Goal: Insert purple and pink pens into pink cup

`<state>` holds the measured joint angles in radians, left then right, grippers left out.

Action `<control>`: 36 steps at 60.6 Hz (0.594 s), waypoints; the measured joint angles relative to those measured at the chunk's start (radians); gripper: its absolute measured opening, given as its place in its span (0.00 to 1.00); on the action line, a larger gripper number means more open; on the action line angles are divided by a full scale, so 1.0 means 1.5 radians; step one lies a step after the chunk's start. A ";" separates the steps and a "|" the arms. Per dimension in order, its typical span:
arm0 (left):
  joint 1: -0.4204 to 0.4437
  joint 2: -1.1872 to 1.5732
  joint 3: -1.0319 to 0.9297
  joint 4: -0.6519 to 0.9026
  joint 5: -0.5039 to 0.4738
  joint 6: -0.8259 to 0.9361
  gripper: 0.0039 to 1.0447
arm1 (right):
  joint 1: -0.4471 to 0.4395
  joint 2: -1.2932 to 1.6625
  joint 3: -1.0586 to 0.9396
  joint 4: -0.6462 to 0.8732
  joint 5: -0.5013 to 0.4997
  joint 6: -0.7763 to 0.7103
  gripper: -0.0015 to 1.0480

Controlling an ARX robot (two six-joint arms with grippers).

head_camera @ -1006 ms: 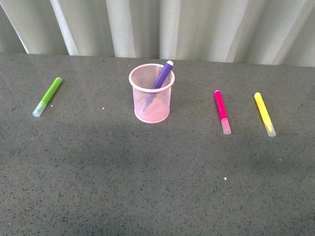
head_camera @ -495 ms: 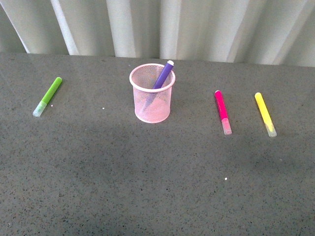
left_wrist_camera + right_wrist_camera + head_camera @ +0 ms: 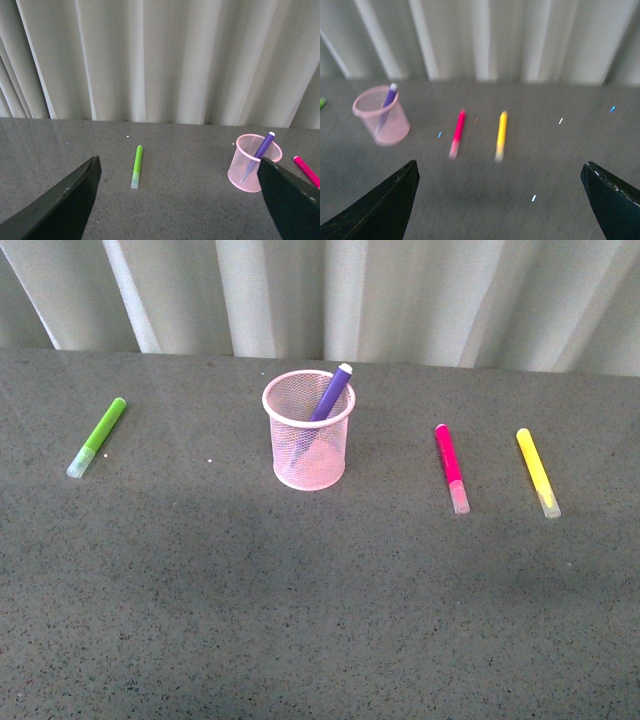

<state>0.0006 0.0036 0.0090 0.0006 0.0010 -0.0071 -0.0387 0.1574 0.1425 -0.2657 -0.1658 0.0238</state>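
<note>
I logged the cup [image 3: 309, 430] as pale pink, with a fine mesh pattern. The purple pen [image 3: 331, 392] was dark violet and white-tipped. The pink pen [image 3: 449, 458] was magenta with a pale translucent cap. The green marker [image 3: 101, 430] and yellow marker [image 3: 535, 465] were capped likewise. The table [image 3: 300, 600] was dark grey and finely speckled; the curtain [image 3: 400, 290] was off-white.

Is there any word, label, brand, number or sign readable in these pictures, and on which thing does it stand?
None readable. The pink cup, purple pen, pink pen, green marker and yellow marker show no print; any fine marking is too small to tell.
</note>
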 joint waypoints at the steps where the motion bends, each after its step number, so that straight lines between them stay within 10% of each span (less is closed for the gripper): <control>1: 0.000 0.000 0.000 0.000 0.000 0.001 0.95 | -0.008 0.017 0.014 -0.014 -0.015 0.006 0.93; 15: 0.000 0.000 0.000 0.000 0.000 0.001 0.94 | -0.119 0.273 0.205 0.212 -0.060 0.059 0.93; 36: 0.000 0.000 0.000 0.000 0.000 0.001 0.94 | -0.019 0.900 0.487 0.273 0.139 0.034 0.93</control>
<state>0.0006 0.0032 0.0090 0.0006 0.0006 -0.0051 -0.0666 1.5074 0.8734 0.1444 0.0429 0.0753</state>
